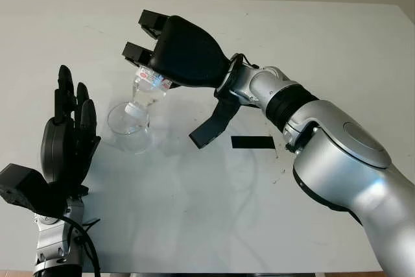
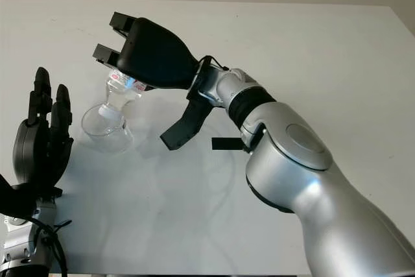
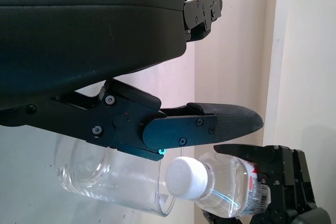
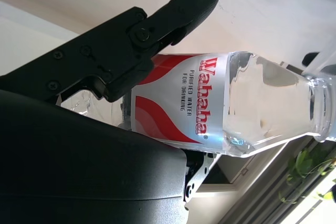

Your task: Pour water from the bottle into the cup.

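I have the right robot hand (image 1: 170, 48) grasping the bottle (image 1: 148, 91), tipped over the cup (image 1: 129, 127), cap (image 3: 185, 177) on; pouring remains. Left robot hand (image 1: 66, 141) open beside it.

The bottle (image 1: 148, 89) is clear plastic with a red-and-white label and a white cap still on. It is tipped steeply, cap end down, over the cup (image 1: 128, 128). The cup is a clear, wide glass standing upright on the white worktop (image 1: 214, 192), directly below the bottle's cap, which sits at its rim.
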